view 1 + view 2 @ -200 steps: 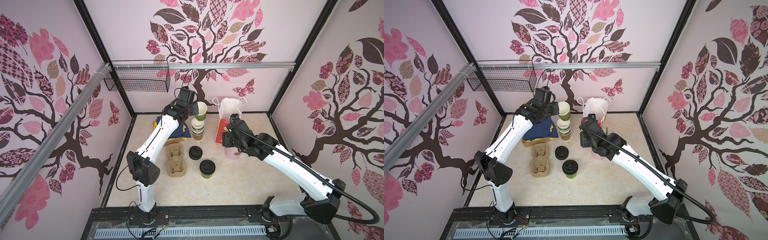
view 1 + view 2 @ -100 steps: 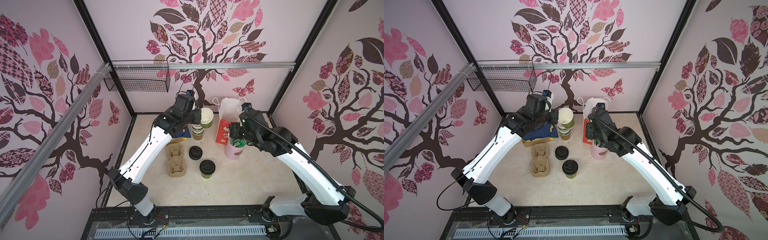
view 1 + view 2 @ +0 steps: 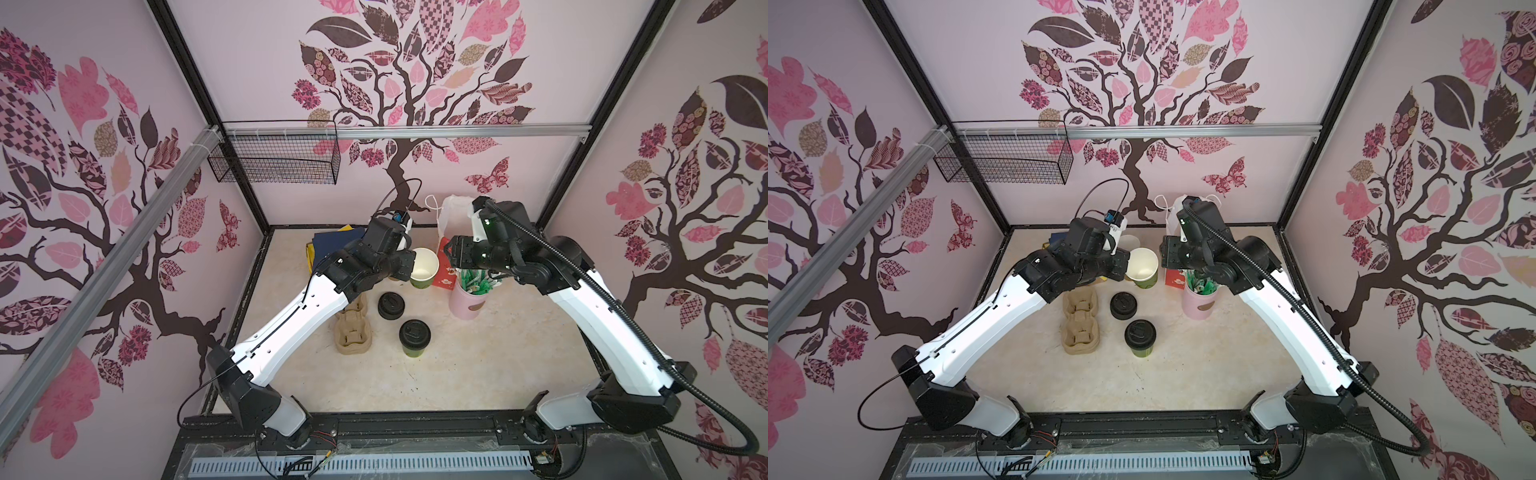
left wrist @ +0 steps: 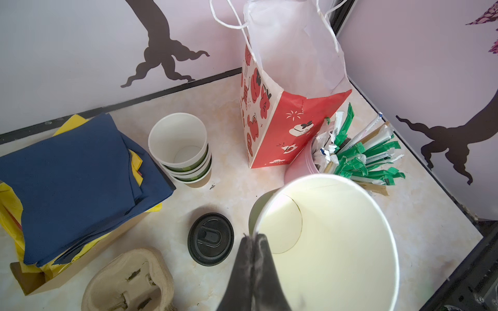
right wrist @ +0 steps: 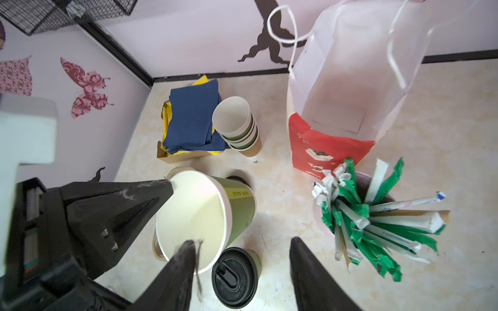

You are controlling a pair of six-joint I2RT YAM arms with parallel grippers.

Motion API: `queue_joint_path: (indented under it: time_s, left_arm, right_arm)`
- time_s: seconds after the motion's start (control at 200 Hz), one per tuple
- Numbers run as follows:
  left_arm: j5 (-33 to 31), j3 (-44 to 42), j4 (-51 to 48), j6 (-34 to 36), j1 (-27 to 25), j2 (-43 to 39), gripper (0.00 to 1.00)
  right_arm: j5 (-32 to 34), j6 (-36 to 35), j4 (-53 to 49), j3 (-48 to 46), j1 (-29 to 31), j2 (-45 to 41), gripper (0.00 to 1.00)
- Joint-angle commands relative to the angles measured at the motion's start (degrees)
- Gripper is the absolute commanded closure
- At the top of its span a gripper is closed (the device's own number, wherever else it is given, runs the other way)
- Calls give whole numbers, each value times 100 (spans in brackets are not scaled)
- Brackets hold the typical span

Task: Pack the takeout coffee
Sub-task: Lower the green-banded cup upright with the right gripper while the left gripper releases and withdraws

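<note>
left gripper [image 4: 253,242] has carried the cup [image 3: 424,266] off the stack [image 4: 179,140] toward mid-bench [image 3: 498,365], clamped on its rim; it hangs just behind the loose lid [image 3: 390,305]. right gripper [image 5: 241,241] has swung up beside it, jaws apart. Probably taking the cup over next. Cup mouth up, long axis near vertical, slight tilt. lidded cup [image 3: 414,334] stands nearer the front edge.

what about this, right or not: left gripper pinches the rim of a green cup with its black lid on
No: the green cup the left gripper pinches by the rim has no lid; the left wrist view shows its open white inside.
</note>
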Motion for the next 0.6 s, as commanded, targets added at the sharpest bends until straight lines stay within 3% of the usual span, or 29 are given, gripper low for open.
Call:
queue_joint_path:
  time_s: [0.0,0.595]
  left_arm:
    - [-205,-172,230,176,-82,-155,100]
    - [-532,-243,239,251,-268,-137,100]
  right_arm:
    - [-340,139,-366,165,-12,195,42]
    - [-165,365,13,-322,-13,559,63]
